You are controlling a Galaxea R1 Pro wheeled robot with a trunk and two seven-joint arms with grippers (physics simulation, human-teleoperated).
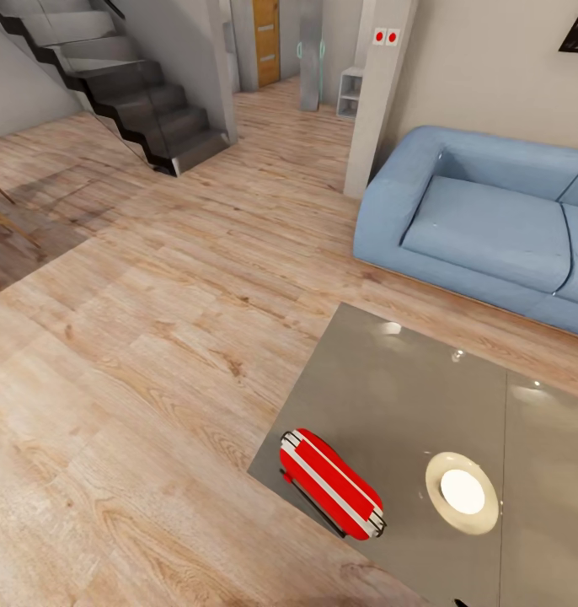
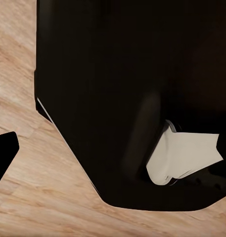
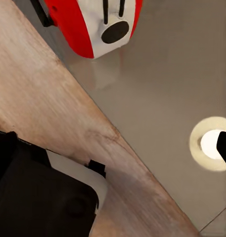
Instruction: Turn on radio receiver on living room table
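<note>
The radio receiver [image 1: 329, 482], red with white stripes and a black handle, lies on its side near the front left corner of the glossy grey-beige table [image 1: 390, 379]. In the right wrist view, the radio's white end with a black oval [image 3: 104, 25] is ahead of my right gripper [image 3: 113, 148]. One black fingertip [image 3: 224, 148] shows at the picture's edge, well apart from the radio, and nothing is between the fingers. My left gripper [image 2: 113, 153] points down at the wood floor beside my dark base, with one fingertip [image 2: 4, 154] showing at the edge.
A pale-blue sofa [image 1: 483, 219] stands behind the table. Dark stairs [image 1: 129, 93] rise at the far left, and a hallway with an orange door [image 1: 266, 38] lies beyond. A round lamp reflection [image 1: 462, 491] shines on the tabletop. Wood floor [image 1: 137, 337] stretches to the left.
</note>
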